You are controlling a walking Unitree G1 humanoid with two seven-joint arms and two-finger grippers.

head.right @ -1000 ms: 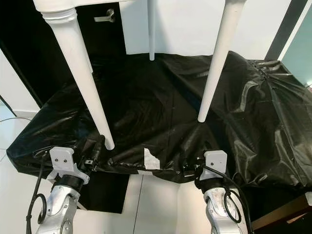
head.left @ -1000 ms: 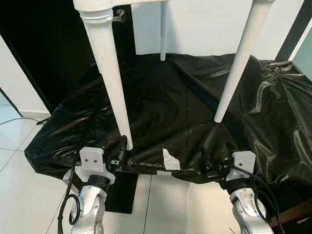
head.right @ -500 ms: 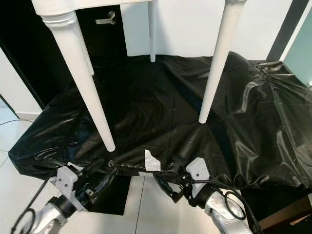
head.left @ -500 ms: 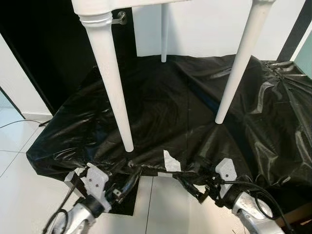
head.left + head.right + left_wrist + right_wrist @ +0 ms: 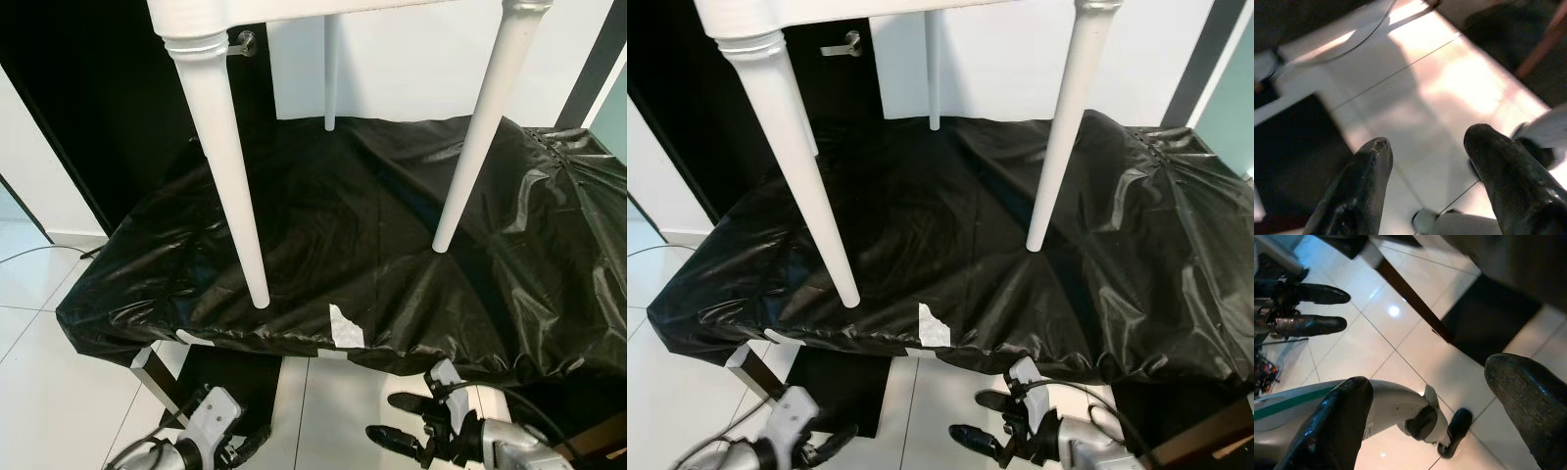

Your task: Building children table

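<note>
Standing upright on the black sheet (image 5: 323, 245), our table (image 5: 230, 186) looks built; left gripper (image 5: 1425, 186) and right gripper (image 5: 402, 421) hang open, empty.

White table (image 5: 220, 166) stands on black-sheeted platform (image 5: 333, 245).

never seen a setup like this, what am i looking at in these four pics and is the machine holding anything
This is a humanoid robot seen through its own cameras. The two wide pictures come from a stereo camera in its head, looking forward and down. They show a white children's table standing on a surface draped in black plastic sheeting. You can see its front left leg, front right leg and a far leg.

The other two pictures come from cameras on the wrists, each looking along that arm's two black fingers toward the tiled floor.

The left end effector and right end effector hang low, below the sheeting's edge. Both are open and hold nothing.
</note>
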